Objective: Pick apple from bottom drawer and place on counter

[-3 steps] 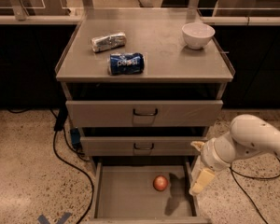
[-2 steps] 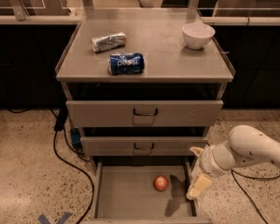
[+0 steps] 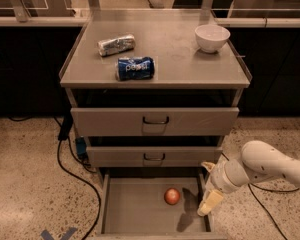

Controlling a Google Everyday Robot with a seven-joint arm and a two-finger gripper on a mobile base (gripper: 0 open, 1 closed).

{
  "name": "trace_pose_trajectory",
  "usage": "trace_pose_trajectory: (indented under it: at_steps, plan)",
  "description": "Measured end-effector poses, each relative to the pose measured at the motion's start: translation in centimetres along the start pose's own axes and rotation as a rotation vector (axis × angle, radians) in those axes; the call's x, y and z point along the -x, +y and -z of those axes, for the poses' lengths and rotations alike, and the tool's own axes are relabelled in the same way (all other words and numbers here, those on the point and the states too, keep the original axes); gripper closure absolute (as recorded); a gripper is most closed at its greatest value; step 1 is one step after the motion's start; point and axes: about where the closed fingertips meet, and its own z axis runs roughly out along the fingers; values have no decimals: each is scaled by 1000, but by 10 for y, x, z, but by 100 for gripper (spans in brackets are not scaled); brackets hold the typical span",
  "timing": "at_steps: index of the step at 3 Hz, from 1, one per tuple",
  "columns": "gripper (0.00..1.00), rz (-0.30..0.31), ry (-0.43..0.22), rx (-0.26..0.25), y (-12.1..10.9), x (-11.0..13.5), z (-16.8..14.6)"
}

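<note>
On counter, left: silver can lying on its side, blue can on its side just in front of it. Below, bottom drawer pulled open; apple on its floor, right of centre (touching nothing). White bowl upright at counter's back right. Gripper low over drawer's right wall, near apple but apart; wide open
</note>
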Motion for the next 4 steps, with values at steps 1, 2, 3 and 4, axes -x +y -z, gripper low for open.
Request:
trace_pose_trajectory:
  at_steps: [1, 2, 3, 4]
  plan:
    - [0, -18, 25, -4, -7, -24, -39]
    - [0, -47, 45, -27, -23, -51, -110]
    - [0, -49, 39, -22, -21, -52, -114]
    - [0, -63, 27, -7, -16, -62, -144]
